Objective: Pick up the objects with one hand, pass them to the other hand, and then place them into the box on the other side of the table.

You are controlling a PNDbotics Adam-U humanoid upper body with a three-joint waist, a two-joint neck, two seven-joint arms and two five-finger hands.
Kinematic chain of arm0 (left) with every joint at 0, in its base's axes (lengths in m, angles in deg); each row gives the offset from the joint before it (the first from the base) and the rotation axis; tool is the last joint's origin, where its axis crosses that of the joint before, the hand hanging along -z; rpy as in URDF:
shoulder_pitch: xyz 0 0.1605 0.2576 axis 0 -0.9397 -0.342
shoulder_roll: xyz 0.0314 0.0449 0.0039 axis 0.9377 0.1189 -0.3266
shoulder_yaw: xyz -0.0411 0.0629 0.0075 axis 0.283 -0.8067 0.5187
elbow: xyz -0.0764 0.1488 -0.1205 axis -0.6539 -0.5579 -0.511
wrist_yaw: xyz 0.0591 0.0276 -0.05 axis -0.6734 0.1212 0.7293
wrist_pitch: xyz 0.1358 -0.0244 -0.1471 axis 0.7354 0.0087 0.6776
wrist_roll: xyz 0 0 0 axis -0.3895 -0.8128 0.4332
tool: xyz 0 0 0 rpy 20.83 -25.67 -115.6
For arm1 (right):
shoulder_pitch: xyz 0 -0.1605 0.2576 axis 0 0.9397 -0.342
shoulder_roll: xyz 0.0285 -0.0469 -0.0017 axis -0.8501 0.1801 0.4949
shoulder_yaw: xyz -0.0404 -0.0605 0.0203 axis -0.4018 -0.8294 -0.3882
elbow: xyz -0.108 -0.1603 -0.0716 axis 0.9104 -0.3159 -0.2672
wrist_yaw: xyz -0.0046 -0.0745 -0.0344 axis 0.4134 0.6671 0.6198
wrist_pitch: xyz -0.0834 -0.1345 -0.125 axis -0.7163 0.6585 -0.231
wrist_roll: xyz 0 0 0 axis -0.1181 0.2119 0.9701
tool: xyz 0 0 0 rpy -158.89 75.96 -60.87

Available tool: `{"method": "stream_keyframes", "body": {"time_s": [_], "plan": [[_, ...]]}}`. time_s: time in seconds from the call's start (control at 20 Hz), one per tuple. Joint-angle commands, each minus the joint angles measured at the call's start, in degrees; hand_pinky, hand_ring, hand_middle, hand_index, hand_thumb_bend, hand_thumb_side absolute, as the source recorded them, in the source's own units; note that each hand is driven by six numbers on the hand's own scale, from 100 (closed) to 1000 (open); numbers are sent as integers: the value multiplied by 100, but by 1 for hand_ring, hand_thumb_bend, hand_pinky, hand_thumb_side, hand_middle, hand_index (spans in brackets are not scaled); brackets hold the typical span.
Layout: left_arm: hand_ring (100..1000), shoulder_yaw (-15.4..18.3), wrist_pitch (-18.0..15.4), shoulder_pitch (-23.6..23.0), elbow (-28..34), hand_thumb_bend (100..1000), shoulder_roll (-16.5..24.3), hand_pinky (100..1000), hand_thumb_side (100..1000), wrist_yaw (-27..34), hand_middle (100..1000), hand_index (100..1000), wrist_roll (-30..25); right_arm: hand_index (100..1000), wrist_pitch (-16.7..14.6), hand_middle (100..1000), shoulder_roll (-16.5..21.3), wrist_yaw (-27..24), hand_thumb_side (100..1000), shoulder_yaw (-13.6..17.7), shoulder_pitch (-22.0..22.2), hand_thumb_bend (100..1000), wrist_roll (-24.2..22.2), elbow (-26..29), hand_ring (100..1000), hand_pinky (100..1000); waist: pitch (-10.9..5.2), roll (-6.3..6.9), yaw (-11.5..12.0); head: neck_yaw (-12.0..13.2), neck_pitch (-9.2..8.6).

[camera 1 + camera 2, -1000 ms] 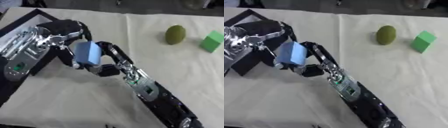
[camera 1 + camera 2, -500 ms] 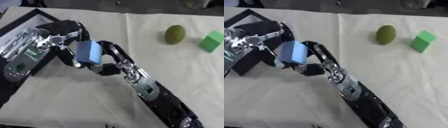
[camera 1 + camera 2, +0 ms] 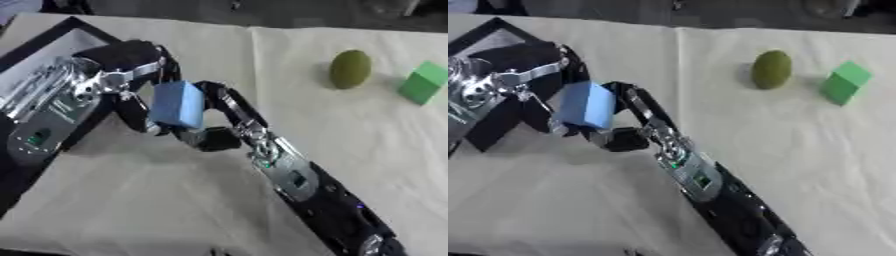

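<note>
**Blue block caught between two hands**

At left centre of the frame the blue block (image 3: 178,104) is held in the air, slightly tilted. The right hand (image 3: 214,131) has its fingers curled round the block from the right and below; the left hand (image 3: 131,75) meets it from the left, fingers curled onto it too. The box (image 3: 52,42) lies just behind, upper left, nearest the left hand. Count: one blue block, one olive ball (image 3: 350,68), one green cube (image 3: 423,82), one box.

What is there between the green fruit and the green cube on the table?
Nothing: only bare cloth lies between the green fruit and the green cube, clearest in the left eye view.
</note>
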Motion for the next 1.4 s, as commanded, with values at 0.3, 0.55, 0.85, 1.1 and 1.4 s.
{"method": "stream_keyframes", "body": {"time_s": [0.3,0.55,0.85,1.1,1.4], "plan": [[538,153,233,89,334,462,109,651,100,-244,440,424,-14,684,132,542,77,388,100,-35,-30,499,10,84,716,717,-73,28,-24,18,31],[536,180,278,51,372,464,168,650,100,-378,427,408,-130,794,142,655,118,681,100,-24,-1,582,-127,100,800,757,-78,25,-30,69,31],[531,243,319,1,368,462,227,645,100,-486,419,399,-173,824,79,698,161,841,100,-3,36,582,-338,82,833,773,-96,12,-29,124,31],[528,314,370,-52,439,464,287,643,100,-475,412,395,-154,831,100,710,187,911,106,14,64,570,-407,89,842,776,-106,4,-34,183,31],[525,522,410,-206,798,448,554,645,100,-355,411,392,-299,837,204,733,314,1077,140,43,139,573,-409,160,857,784,-120,-3,-53,265,31]]}}
